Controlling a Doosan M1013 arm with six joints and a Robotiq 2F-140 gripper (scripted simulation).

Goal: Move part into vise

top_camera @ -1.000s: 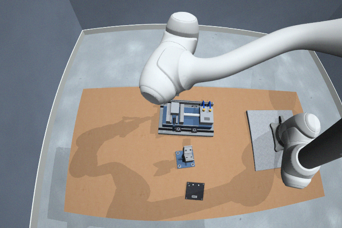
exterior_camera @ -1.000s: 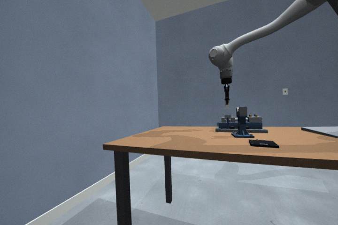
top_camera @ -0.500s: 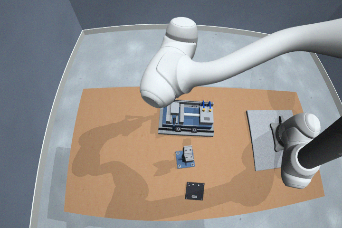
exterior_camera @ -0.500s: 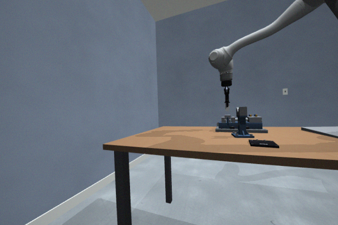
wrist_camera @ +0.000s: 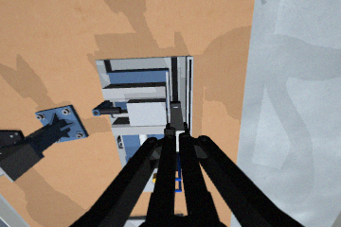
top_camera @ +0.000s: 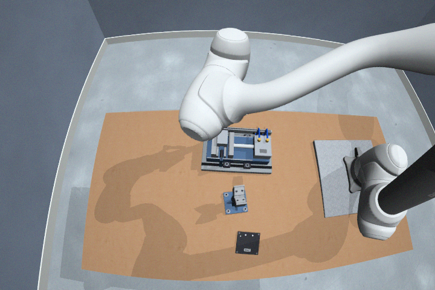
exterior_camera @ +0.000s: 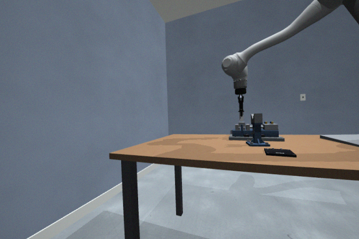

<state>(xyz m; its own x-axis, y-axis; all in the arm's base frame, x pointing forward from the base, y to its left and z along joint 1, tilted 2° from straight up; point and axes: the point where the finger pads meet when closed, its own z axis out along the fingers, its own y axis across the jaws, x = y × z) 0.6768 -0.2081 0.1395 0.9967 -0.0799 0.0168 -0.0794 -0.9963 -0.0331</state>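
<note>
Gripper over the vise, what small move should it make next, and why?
Probably lower a little. The gripper is shut on nothing and hangs above the vise, beside the end of the block that faces away from the stop rod. At block height it could nudge the block toward the rod.

Place: machining workcell | Evidence: pneumatic vise (top_camera: 236, 151), V-block (top_camera: 239, 196), wooden table (exterior_camera: 185, 149), bare grey walls
</note>
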